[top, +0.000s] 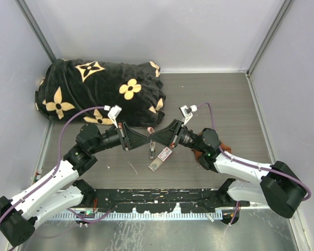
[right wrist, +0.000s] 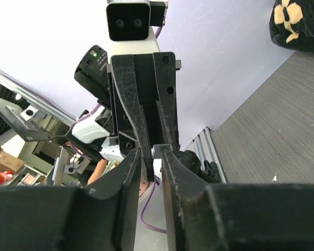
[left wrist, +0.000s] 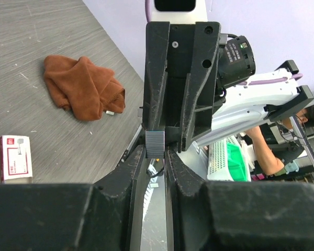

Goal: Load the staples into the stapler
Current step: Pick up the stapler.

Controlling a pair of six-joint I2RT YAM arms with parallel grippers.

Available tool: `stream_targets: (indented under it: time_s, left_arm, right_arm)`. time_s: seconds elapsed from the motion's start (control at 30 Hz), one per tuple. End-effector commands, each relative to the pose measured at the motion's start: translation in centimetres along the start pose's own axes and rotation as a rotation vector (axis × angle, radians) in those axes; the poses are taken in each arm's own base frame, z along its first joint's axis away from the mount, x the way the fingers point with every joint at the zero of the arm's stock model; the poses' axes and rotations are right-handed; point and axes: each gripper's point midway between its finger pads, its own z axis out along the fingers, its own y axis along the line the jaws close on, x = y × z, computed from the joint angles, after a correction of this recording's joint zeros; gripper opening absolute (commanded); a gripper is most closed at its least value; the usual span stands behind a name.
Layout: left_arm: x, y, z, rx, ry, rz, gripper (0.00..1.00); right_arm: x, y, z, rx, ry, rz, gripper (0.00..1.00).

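Note:
My two grippers meet tip to tip above the middle of the table. In the left wrist view a small grey, finely ribbed strip, the staples [left wrist: 156,144], sits between the tips of my left gripper [left wrist: 156,152], whose jaws press on both its sides. My right gripper [right wrist: 152,157] faces it with its jaws a little apart around the same spot. Seen from above, the left gripper [top: 146,138] and the right gripper [top: 154,137] touch. Below them lie the white red-labelled box [top: 165,153], its grey tray [top: 155,166] and a narrow pale piece, probably the stapler [top: 152,151].
A black blanket with tan flowers [top: 102,91] is heaped at the back left. A rust-brown cloth [left wrist: 83,86] lies on the table near the right arm. The staple box [left wrist: 14,157] lies flat on the wood-grain table [top: 235,104]. Grey walls close in three sides.

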Motion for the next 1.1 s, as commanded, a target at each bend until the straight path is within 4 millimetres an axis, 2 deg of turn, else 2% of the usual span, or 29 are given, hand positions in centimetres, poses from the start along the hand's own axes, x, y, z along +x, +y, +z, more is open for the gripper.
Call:
stream_targets:
  time_s: [0.0,0.13,0.33,0.43,0.53,0.6,0.7,0.77,0.93,1.07]
  left_arm:
    - [-1.5,-1.7,-0.7,0.028,-0.064,0.058,0.19]
    - [-1.4,-1.4,-1.2,-0.002,-0.066,0.066,0.19]
    - [-1.2,-1.1,-1.7,-0.036,-0.054,0.093,0.19]
    - [-1.0,-0.1,-2.3,-0.128,-0.011,0.156,0.2]
    - [0.0,2.7,-3.5,-0.29,0.084,0.208,0.21]
    - [0.2,4.5,-4.3,-0.393,0.14,0.251,0.21]
    - [0.5,6.3,-5.0,-0.491,0.209,0.294,0.21]
    - [0.4,7.0,-5.1,-0.521,0.229,0.32,0.21]
    - [-0.2,8.1,-5.0,-0.56,0.228,0.366,0.21]
    - [-0.3,8.7,-4.7,-0.564,0.216,0.389,0.21]
  right_arm:
    - [-0.6,1.0,0.2,-0.007,-0.004,-0.045,0.33]
    - [-1.0,0.6,-0.2,0.051,-0.013,-0.092,0.45]
    - [-1.7,-0.3,-1.0,0.127,-0.008,-0.155,0.52]
    - [-2.5,-1.7,-1.5,0.233,0.012,-0.238,0.57]
    - [-3.2,-4.4,-2.6,0.423,0.086,-0.38,0.61]
    - [-3.3,-7.0,-3.4,0.553,0.176,-0.475,0.64]
    - [-2.5,-10.8,-4.7,0.694,0.352,-0.553,0.65]
    - [-2.1,-12.8,-4.8,0.738,0.43,-0.601,0.68]
    - [-1.4,-17.1,-3.8,0.757,0.573,-0.683,0.72]
    - [-0.8,-20.6,-2.9,0.77,0.654,-0.683,0.69]
